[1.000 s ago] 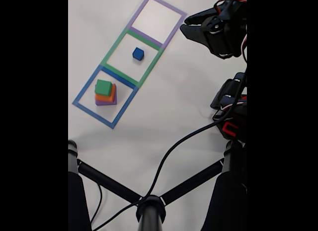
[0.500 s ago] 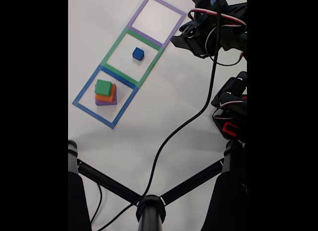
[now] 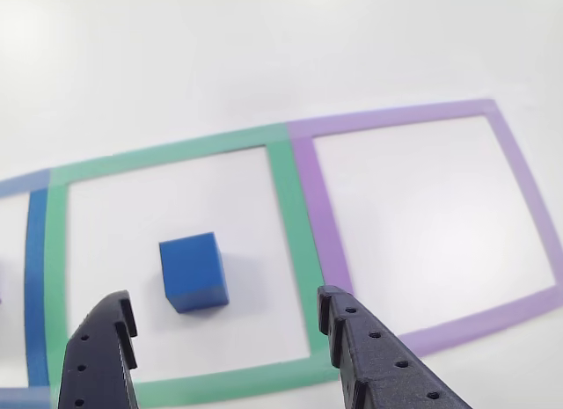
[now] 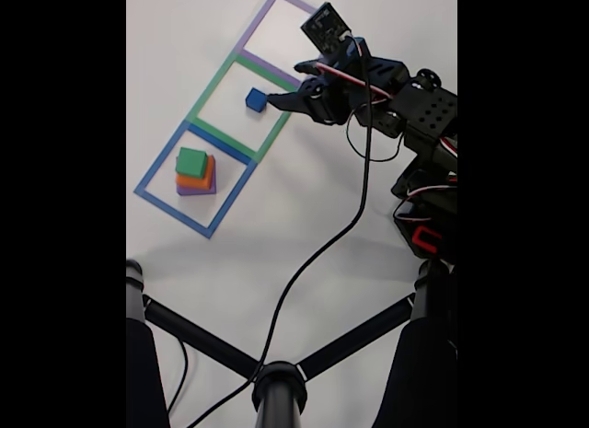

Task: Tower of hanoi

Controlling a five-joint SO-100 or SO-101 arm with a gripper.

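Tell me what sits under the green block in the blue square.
In the fixed view, the green block tops an orange block, which rests on a purple block. Their covered faces, and whatever lies beneath the purple one, cannot be seen.

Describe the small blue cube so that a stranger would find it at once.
Three taped squares lie in a row on the white table. The blue cube sits alone in the middle, green-edged one, just before the open pincer. The other blocks are stacked in the blue-edged square: green on orange on purple.
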